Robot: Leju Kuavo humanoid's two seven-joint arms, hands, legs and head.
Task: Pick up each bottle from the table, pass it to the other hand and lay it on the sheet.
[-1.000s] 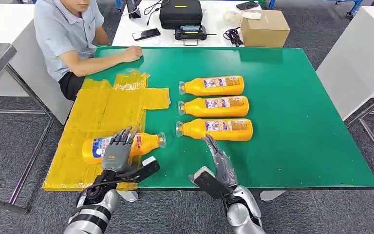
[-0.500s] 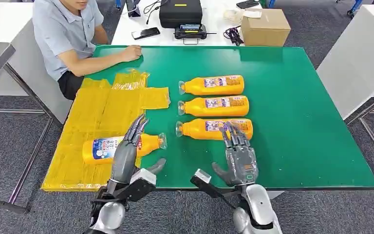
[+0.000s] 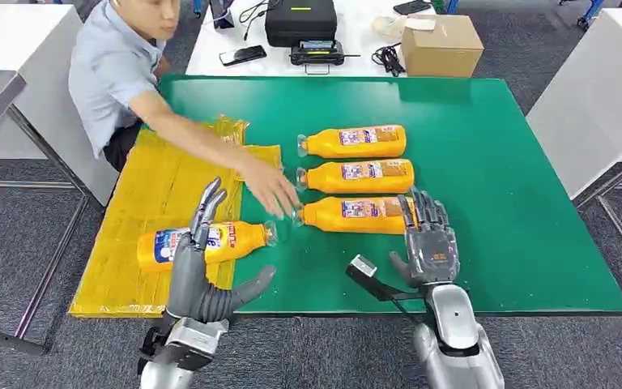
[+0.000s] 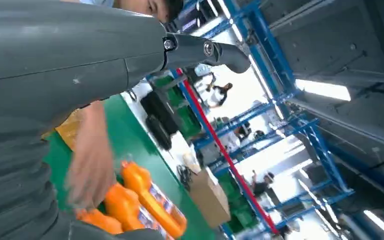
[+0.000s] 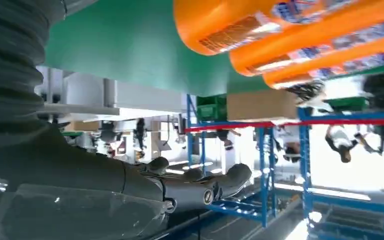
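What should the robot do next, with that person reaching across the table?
Probably wait a moment. The person's hand is by the nearest bottle's neck, and the open right robot hand hovers at its base. Once the hand clears, lower and grip that bottle.

The left hand (image 3: 198,259) stands in front of the bottle on the sheet (image 3: 202,241), hiding the middle of its label. The right hand (image 3: 427,243) covers the base end of the nearest bottle (image 3: 348,214) of the three on the worktop (image 3: 502,203). A person's hand (image 3: 271,190) is smeared with motion — in the left wrist view it is a pale blur (image 4: 92,160) before the bottles. The person's head is cut off by the head view's top edge. In the right wrist view the bottles run past the edge — their neck ends are out of frame.
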